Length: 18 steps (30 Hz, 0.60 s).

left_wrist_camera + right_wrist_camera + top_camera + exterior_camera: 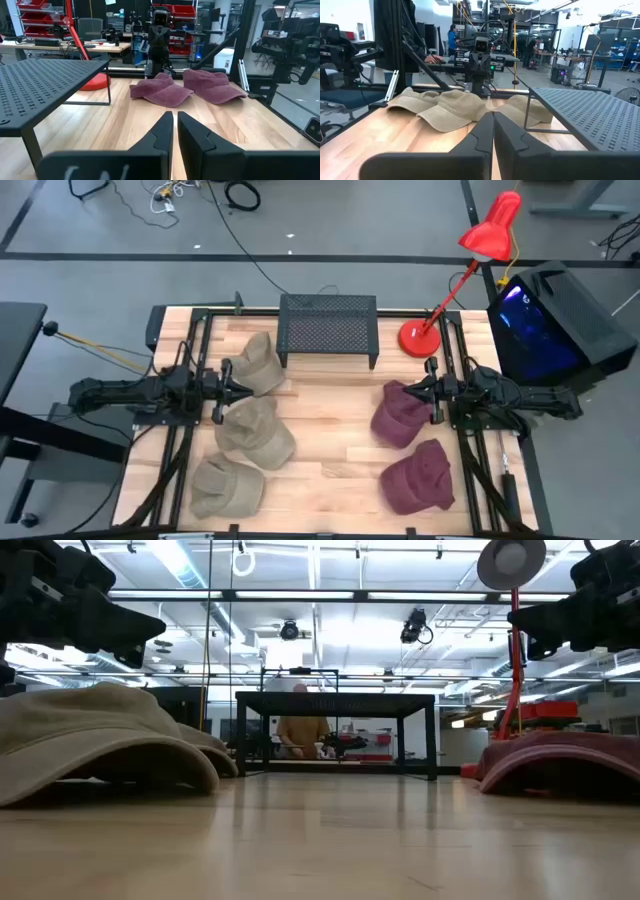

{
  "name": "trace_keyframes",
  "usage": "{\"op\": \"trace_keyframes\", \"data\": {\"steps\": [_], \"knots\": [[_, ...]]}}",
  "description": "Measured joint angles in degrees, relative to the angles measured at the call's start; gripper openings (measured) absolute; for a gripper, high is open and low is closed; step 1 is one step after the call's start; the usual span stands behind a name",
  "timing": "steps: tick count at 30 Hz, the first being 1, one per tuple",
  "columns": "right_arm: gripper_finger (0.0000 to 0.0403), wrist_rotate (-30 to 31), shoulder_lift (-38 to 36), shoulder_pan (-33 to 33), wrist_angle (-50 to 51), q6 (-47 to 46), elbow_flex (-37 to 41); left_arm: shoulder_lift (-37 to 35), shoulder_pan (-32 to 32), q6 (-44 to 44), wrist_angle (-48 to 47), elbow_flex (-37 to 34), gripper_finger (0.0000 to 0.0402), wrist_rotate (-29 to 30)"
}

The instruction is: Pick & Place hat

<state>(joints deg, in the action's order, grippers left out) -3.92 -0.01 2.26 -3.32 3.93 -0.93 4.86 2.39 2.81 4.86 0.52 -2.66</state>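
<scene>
Three tan caps lie crown up on the table's left half: one far [260, 363], one in the middle [258, 430], one near [226, 485]. Two maroon caps sit on the right half, one farther [398, 418] and one nearer [420, 476]. My left gripper [243, 388] hovers shut between the far and middle tan caps, pointing toward the table's right. Across the table, my right gripper [410, 392] hovers shut at the farther maroon cap's far edge, pointing left. In the left wrist view the shut fingers [175, 120] face the maroon caps [162, 90]. In the right wrist view the fingers [493, 120] face the tan caps [452, 107].
A black mesh rack [330, 328] stands on legs at the middle of the far edge. A red desk lamp has its base [417, 338] just right of the rack. Bare wood [335, 430] runs down the middle between the two groups of caps. People stand beyond the table.
</scene>
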Motion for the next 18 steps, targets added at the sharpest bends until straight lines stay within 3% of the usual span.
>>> {"op": "trace_keyframes", "data": {"steps": [18], "knots": [[0.0016, 0.0, 0.0, 0.0, -0.01, 0.01, -0.02, 0.0, 0.0, -0.02, 0.0, 0.0, 0.003, 0.0]]}}
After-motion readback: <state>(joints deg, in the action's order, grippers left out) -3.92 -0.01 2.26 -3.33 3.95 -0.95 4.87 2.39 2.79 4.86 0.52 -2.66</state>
